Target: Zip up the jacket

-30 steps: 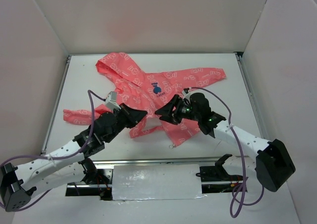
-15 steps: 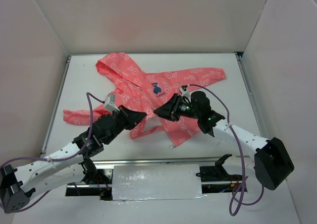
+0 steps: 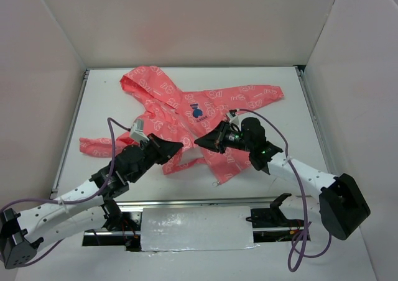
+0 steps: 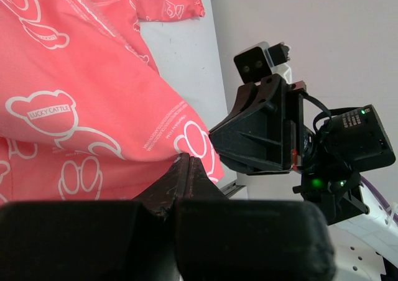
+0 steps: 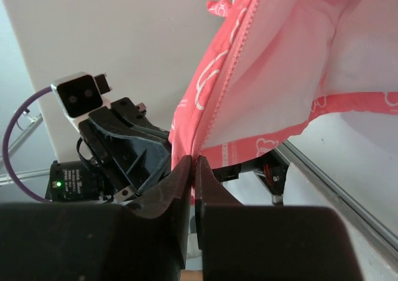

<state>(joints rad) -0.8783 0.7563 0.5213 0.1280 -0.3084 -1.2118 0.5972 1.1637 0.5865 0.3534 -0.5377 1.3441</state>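
Note:
The coral-pink jacket (image 3: 186, 116) lies spread on the white table (image 3: 99, 107), hood at the far left and a blue emblem (image 3: 198, 112) on its chest. Both grippers meet at its lower front, tip to tip. My left gripper (image 3: 181, 145) is shut on the jacket's edge, and the printed fabric (image 4: 81, 88) rises from its tips (image 4: 188, 161). My right gripper (image 3: 198, 141) is shut on the facing edge, pinching the fabric right beside the zipper teeth (image 5: 239, 45), with its tips (image 5: 193, 161) closed on the cloth. The pale lining (image 5: 298, 51) shows above it.
White walls (image 3: 186, 20) box in the table on three sides. A metal rail (image 3: 186, 201) runs along the near edge, with a white padded block (image 3: 196, 228) below it. Purple cables (image 3: 283, 135) loop off both arms. Each wrist view shows the other arm's camera head close in front.
My right gripper's jaws have closed from open onto the jacket's zipper edge. The left arm has shifted slightly, still shut on the fabric.

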